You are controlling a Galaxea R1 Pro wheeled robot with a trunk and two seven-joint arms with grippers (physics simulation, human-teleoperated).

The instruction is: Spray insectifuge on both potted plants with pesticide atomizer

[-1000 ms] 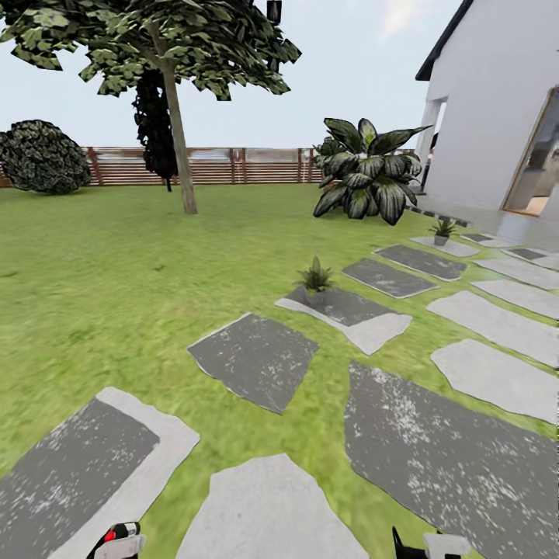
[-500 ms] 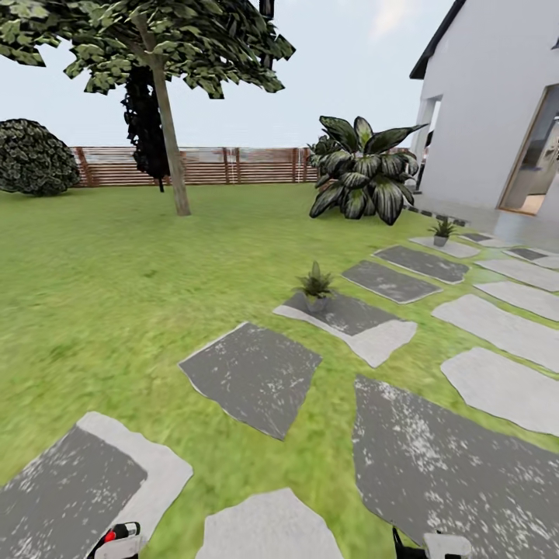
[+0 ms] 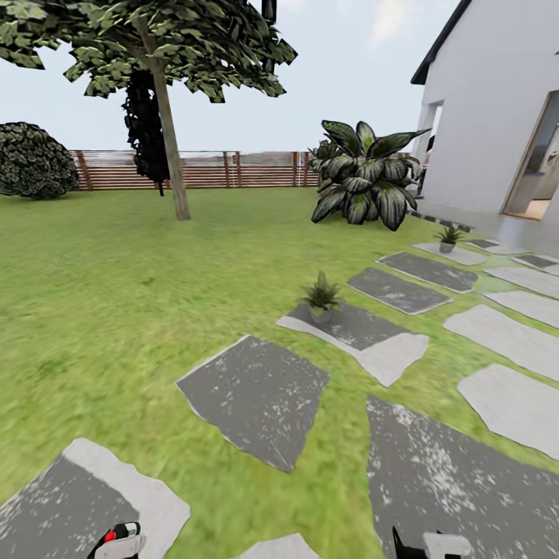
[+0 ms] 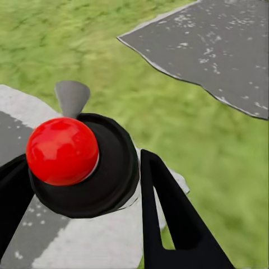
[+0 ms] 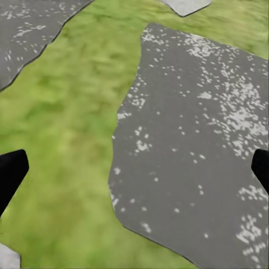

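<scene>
Lawn view has advanced; near potted plant sits lower

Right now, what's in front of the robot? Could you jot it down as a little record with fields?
Setting: grass lawn crossed by grey stepping stones
Nearer potted plant: upright on a stone ahead
Farther potted plant: on a stone near the house
Background: tree, striped-leaf plant, slatted fence, round bush
Left gripper: fingers either side of a black bottle with a red ball top
Right gripper: open, nothing between the fingers, above a stone
</scene>
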